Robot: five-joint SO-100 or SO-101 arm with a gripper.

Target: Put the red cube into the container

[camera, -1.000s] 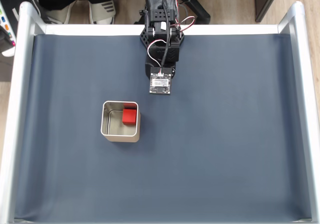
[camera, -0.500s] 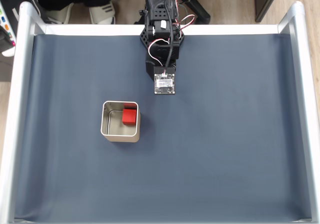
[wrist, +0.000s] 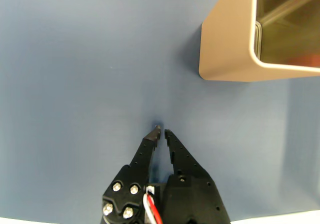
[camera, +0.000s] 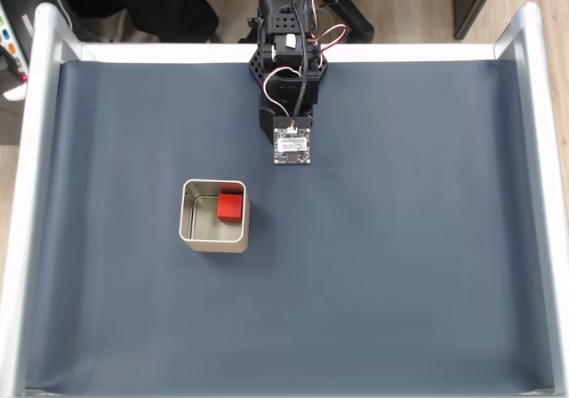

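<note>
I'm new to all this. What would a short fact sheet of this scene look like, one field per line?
Surface: dark blue mat inside a silver frame
Tin: square silver tin, no lid, left of centre in the fixed view
Cube: red cube inside the tin, at its upper right corner
Arm: black arm at the top edge of the mat
Gripper: gripper nearly closed, holding nothing, apart from the tin
Task state: cube already in the tin

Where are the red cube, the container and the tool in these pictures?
red cube [camera: 230, 206], fixed view, on its top face.
container [camera: 214, 243], fixed view, on its near outer wall.
tool [wrist: 161, 131], wrist view, midway between its nearly closed fingertips.
</note>
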